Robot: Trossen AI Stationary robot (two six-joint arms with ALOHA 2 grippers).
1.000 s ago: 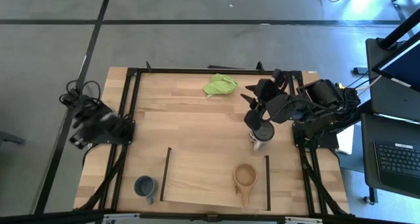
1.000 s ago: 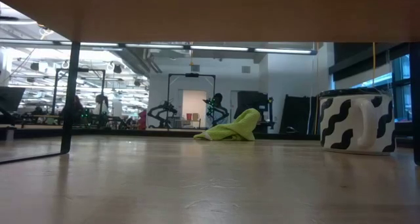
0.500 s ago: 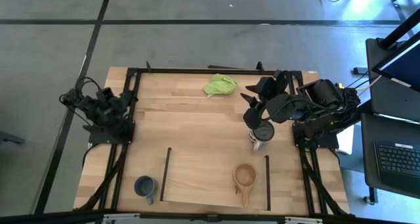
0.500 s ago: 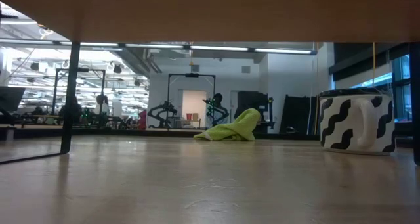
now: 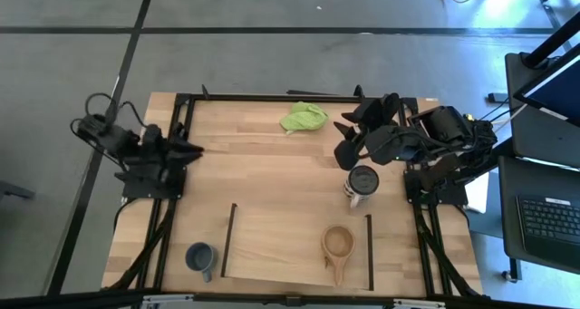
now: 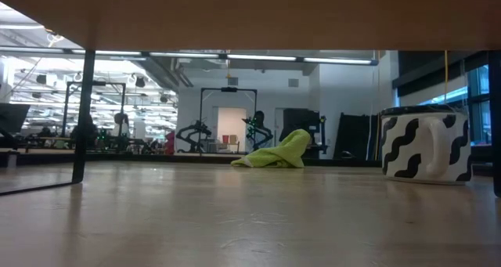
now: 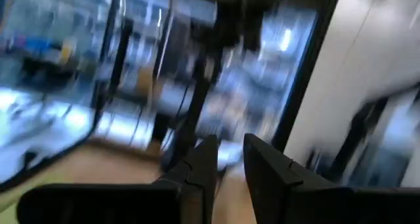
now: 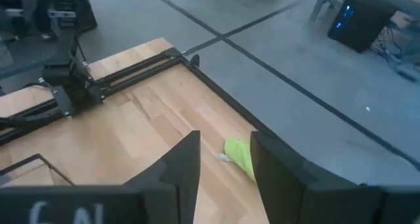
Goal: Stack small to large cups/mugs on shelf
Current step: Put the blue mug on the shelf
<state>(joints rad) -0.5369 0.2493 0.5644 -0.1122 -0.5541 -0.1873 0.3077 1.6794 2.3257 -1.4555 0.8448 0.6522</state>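
The surface point(image 5: 272, 164) carries the shelf point(image 5: 290, 255) along its near edge, well apart from both sets of fingers. Since the earlier frame the right gripper point(image 5: 344, 144) has hardly moved; its fingers point(image 8: 184, 165) stand narrowly parted, holding nothing. The white mug sits free well below them, beside the shelf's right bar, its dark inside uncovered. The left gripper point(image 5: 192, 149) has swung out from its folded pose over the surface's left rail, fingers point(image 7: 203, 161) narrowly apart and empty. The blue-grey mug point(image 5: 199, 256) and tan wooden cup point(image 5: 338, 244) have stayed put, the cup on the shelf.
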